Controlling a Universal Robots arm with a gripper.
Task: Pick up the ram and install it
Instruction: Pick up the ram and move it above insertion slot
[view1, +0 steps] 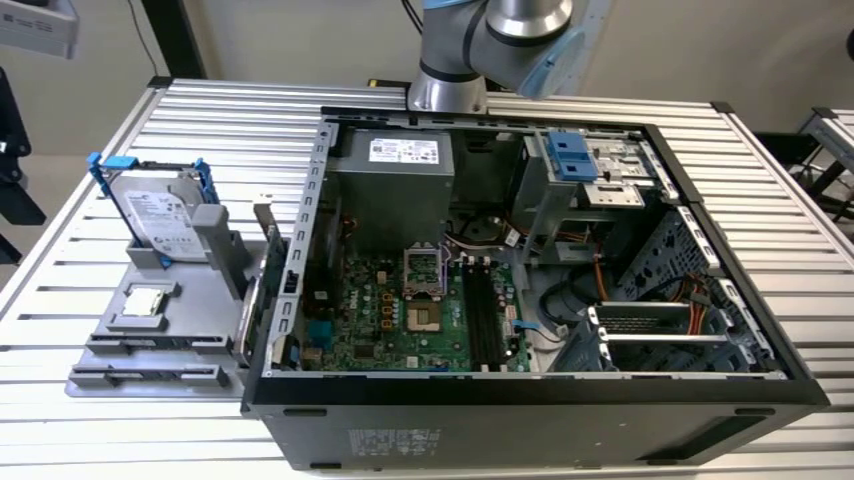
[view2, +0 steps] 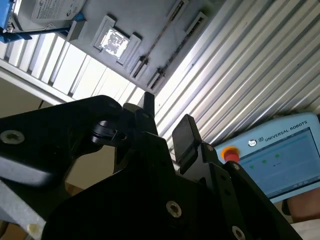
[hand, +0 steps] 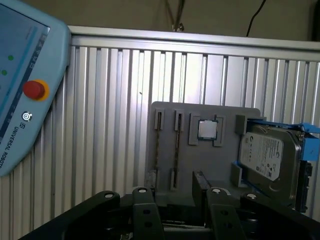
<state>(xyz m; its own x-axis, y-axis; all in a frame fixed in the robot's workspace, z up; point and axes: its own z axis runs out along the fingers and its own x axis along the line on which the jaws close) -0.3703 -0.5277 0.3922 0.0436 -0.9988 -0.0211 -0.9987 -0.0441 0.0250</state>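
The robot arm's black claw (view2: 167, 120) hangs spread and empty over the ribbed aluminium tabletop (view1: 200, 130), its fingers (view2: 186, 134) apart with nothing between them. Ahead of it and well apart is the ram (hand: 177, 142) — a long, thin, dark circuit-board stick. It appears to stand on edge between end clips on the flat grey holder plate (hand: 215, 165) and shows in the first wrist view as a fine dark line. A second, similar line runs parallel just beside it; whether that is also a stick cannot be told. The plate sits toward the tabletop's edge at the exterior view's left, just beside the open black computer case (view1: 534, 420). Also on the plate are a small square silver processor chip (hand: 207, 129) and a grey hard drive with a white label (hand: 267, 155), held in a blue bracket. The stick's long axis follows the tabletop's ribs and, judging by the first wrist view, points away from the claw, crossing the gap between the fingers — so its flat faces seem to face the pads.
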